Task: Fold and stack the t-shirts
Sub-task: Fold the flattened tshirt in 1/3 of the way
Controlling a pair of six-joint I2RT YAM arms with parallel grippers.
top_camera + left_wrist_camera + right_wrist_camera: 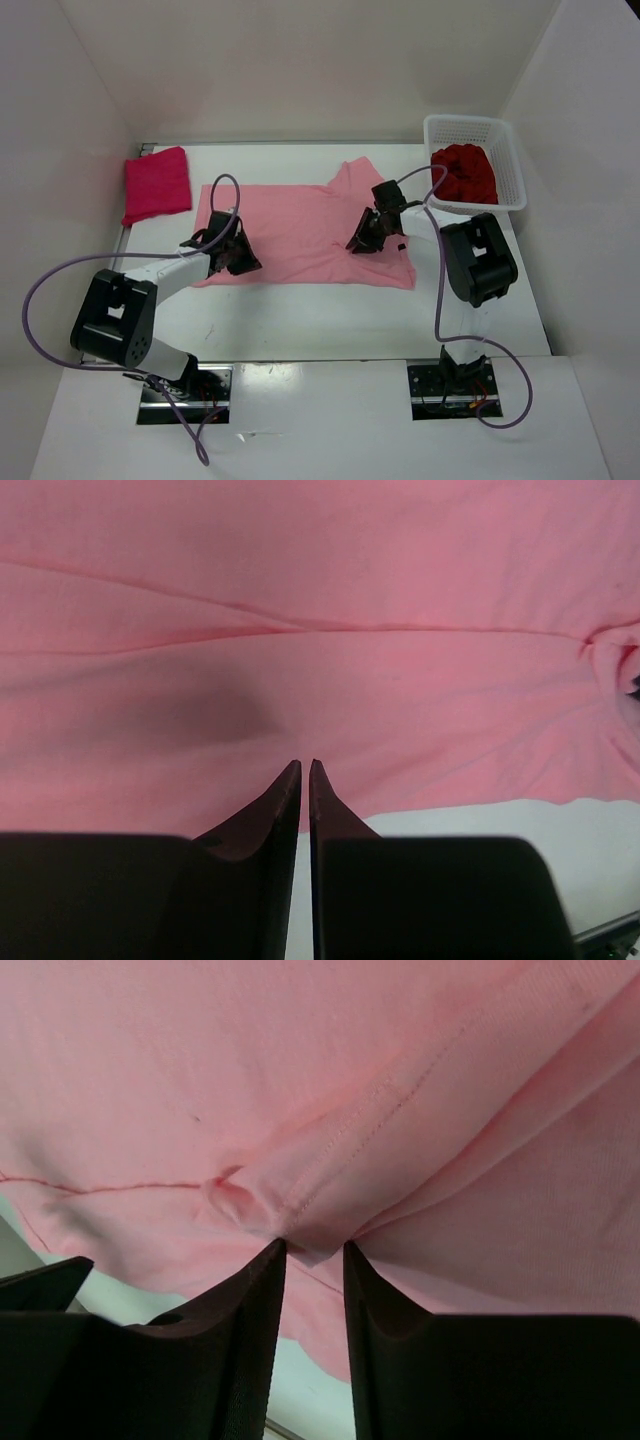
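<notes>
Our left gripper (305, 765) is shut and empty just above the near hem of the salmon pink t-shirt (300, 225), which lies spread flat in the middle. Our right gripper (313, 1248) is mostly shut at a bunched seam on its right; we cannot tell whether it grips. We judge the cloth light, limp and drapey, best held by hems and seams.

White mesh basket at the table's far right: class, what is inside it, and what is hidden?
A crumpled dark red t-shirt lies in the basket, heaped toward its left side. The basket floor beneath the cloth, and anything under it, is covered.
</notes>
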